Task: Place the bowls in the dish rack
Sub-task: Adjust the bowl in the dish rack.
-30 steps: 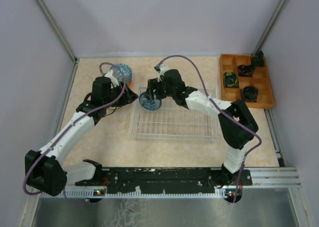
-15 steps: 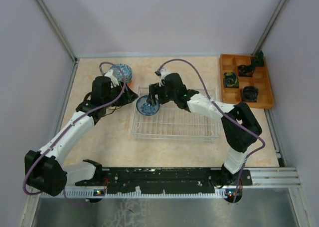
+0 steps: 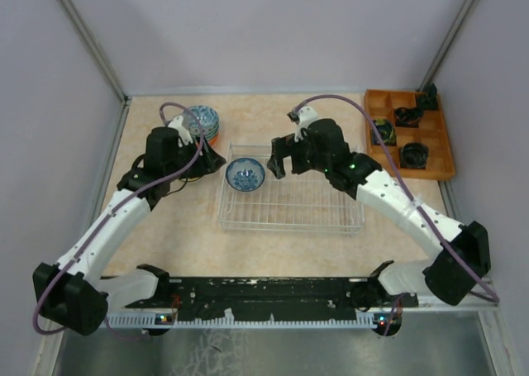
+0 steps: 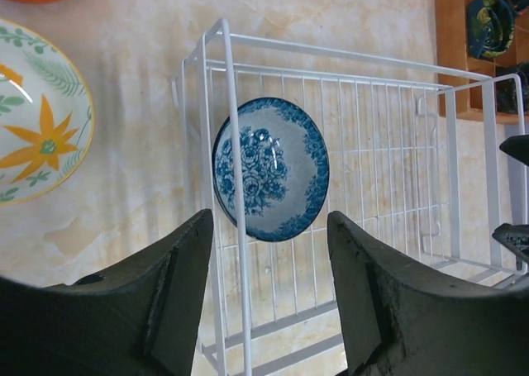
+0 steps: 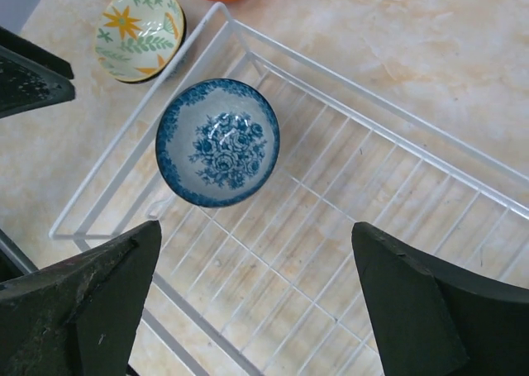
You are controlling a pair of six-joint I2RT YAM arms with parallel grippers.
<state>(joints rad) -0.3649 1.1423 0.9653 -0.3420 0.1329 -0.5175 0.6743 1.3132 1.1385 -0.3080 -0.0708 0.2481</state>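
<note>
Inside the dish rack, far left, sits a blue bowl.

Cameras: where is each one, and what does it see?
Top: high behind the bases, looking down on the table; left arm and right arm show.
Left wrist: on the left arm, looking down at the blue bowl in the rack; own fingers show.
Right wrist: above the rack, looking down; own fingers show.
Shared: all three see that bowl.

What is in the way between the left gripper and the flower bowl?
Nothing visible. The flower bowl sits on bare table beside the open left gripper; the rack and blue bowl lie ahead of it.
</note>
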